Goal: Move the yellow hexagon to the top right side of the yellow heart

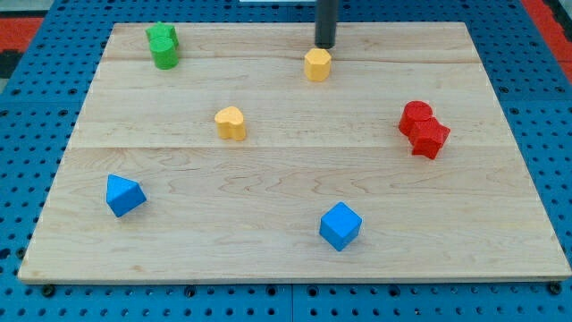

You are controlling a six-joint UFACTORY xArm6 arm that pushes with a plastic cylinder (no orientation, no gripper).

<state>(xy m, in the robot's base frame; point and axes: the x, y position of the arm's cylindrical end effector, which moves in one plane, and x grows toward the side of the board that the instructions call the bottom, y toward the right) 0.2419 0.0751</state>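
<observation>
The yellow hexagon point(317, 64) sits near the view's top, just right of centre. The yellow heart point(231, 122) lies lower and to its left, in the middle-left of the board. My tip point(324, 45) is at the end of the dark rod, just above the hexagon and slightly to its right, very close to it or touching its top edge.
Two green blocks point(163, 45) stand together at the top left. Two red blocks point(424, 130) sit together at the right. A blue block point(123, 195) is at the lower left and a blue cube point(340, 225) at the lower middle. The wooden board point(286, 259) lies on a blue pegboard.
</observation>
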